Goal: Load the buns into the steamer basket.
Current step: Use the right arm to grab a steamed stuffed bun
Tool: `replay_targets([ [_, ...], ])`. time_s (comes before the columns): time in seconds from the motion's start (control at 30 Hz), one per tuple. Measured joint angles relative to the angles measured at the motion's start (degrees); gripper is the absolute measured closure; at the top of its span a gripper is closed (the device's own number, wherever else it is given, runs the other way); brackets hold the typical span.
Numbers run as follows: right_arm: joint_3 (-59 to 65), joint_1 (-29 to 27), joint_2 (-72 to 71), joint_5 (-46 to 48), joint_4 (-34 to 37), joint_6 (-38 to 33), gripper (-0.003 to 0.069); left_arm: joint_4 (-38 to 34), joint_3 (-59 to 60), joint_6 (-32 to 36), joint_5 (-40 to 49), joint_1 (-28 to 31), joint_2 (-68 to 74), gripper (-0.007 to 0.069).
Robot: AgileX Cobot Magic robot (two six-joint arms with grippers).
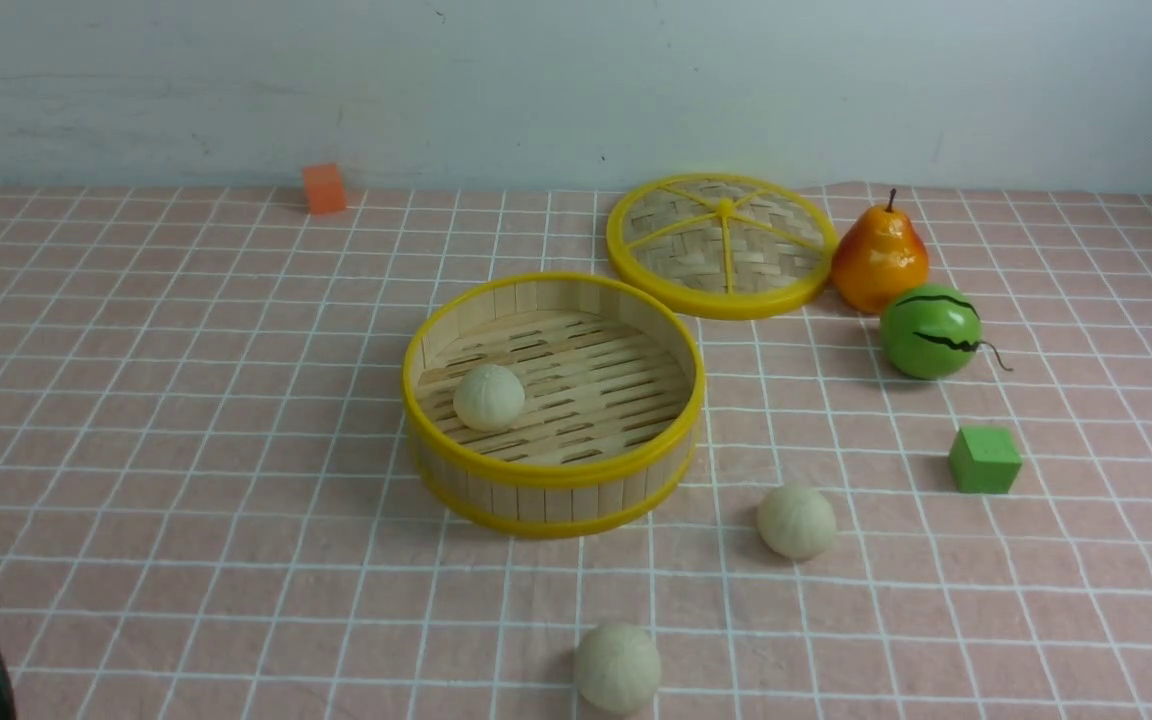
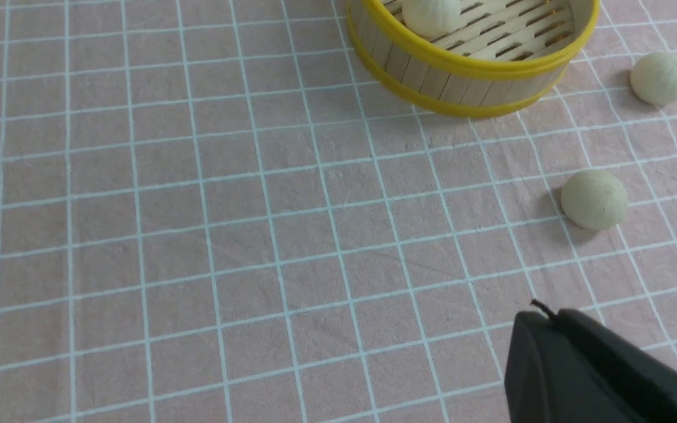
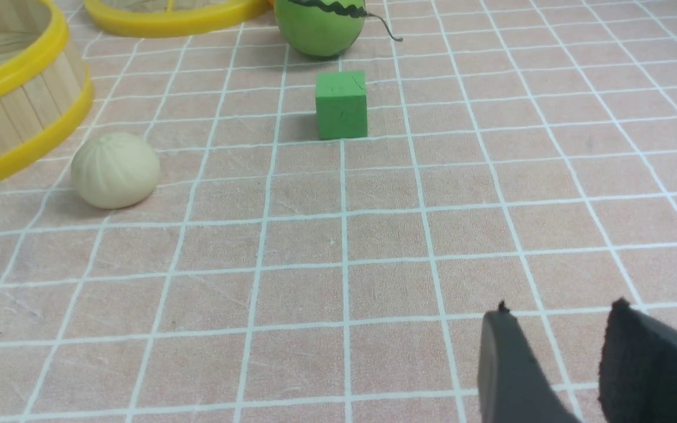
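The left jaws are shut, the right jaws half open, both empty; a clumsy poke could roll the two round cream-white buns (image 1: pixel 796 521) at lower middle away.

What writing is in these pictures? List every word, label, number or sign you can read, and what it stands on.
None: no view shows any readable text.
The steamer basket, lid, buns, pear, green cube and orange cube are unmarked.
The watermelon has only black wavy stripes; the tablecloth only white grid lines.
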Motion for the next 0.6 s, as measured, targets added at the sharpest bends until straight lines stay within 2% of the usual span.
replay_targets([
  [0.1,0.0,0.0,0.0,0.0,0.58,0.19,0.042,-0.86,2.51,-0.02,-0.43,0.0,-0.88,0.0638],
  [0.17,0.0,0.0,0.0,0.0,3.59,1.57,0.042,-1.67,4.45,-0.02,-1.74,0.0,-1.15,0.0638],
  [0.33,0.12,0.0,0.0,0.76,23.36,11.63,0.042,-3.29,11.64,0.61,-10.62,0.0,-2.07,0.0638],
  [0.4,0.3,0.0,0.0,0.95,31.64,15.9,0.042,-4.28,14.97,0.93,-17.37,0.0,-2.24,0.0638],
  [0.43,0.37,0.0,0.0,0.95,31.64,16.22,0.042,-4.28,15.21,0.93,-17.91,0.0,-2.24,0.0638],
  [0.5,0.53,0.0,0.0,1.24,38.96,18.75,0.042,-6.02,17.33,1.06,-23.49,0.0,-2.24,0.0638],
  [0.6,0.53,0.0,0.0,1.24,41.48,19.47,0.042,-7.62,17.67,1.12,-26.22,0.0,-2.24,0.0638],
])
